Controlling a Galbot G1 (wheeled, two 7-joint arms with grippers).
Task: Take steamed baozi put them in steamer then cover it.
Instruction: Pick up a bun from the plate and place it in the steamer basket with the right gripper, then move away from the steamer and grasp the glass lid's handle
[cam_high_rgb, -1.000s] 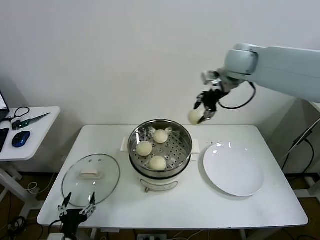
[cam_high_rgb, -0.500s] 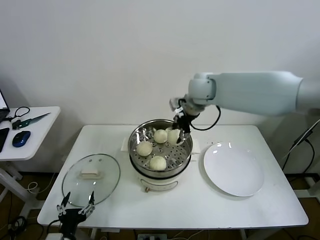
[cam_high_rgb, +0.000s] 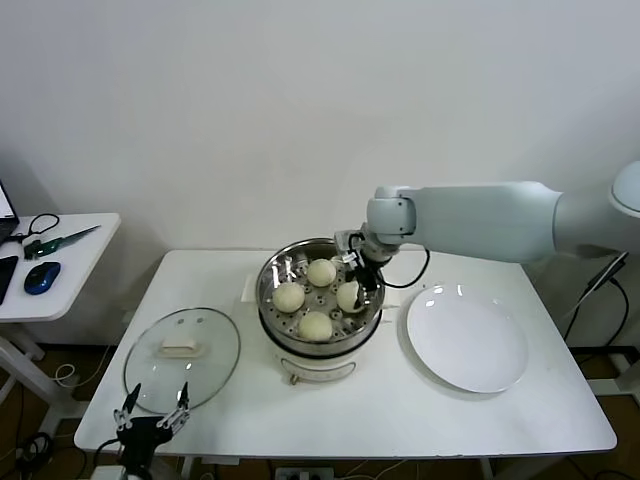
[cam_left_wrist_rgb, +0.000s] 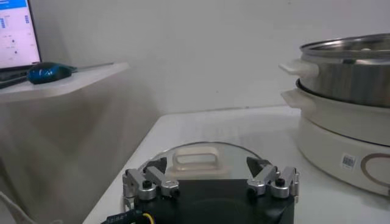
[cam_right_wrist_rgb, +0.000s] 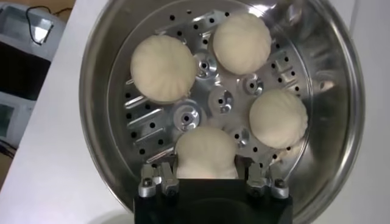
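Observation:
The steamer (cam_high_rgb: 300, 246), a shiny steel pot on a cream base, stands mid-table. Three baozi (cam_high_rgb: 321, 272), (cam_high_rgb: 289, 296), (cam_high_rgb: 316, 325) lie on its perforated tray. My right gripper (cam_high_rgb: 352, 290) reaches into the pot from the back right and is shut on the fourth baozi (cam_high_rgb: 347, 297), low over the tray. In the right wrist view this bun (cam_right_wrist_rgb: 206, 152) is squeezed between the fingers, with the other three beyond it. The glass cover (cam_high_rgb: 182, 358) lies flat at the table's front left. My left gripper (cam_high_rgb: 152, 412) is open and empty, low at the table's front edge, facing the cover (cam_left_wrist_rgb: 196, 159).
A flat white plate (cam_high_rgb: 466, 338) lies to the right of the steamer. A small side table (cam_high_rgb: 70, 255) at the far left holds a blue mouse (cam_high_rgb: 42, 277) and tools. The steamer's side (cam_left_wrist_rgb: 347, 73) shows in the left wrist view.
My right gripper has carried the fourth baozi from high at the back right down into the steamer, near the tray. The left arm has not moved.

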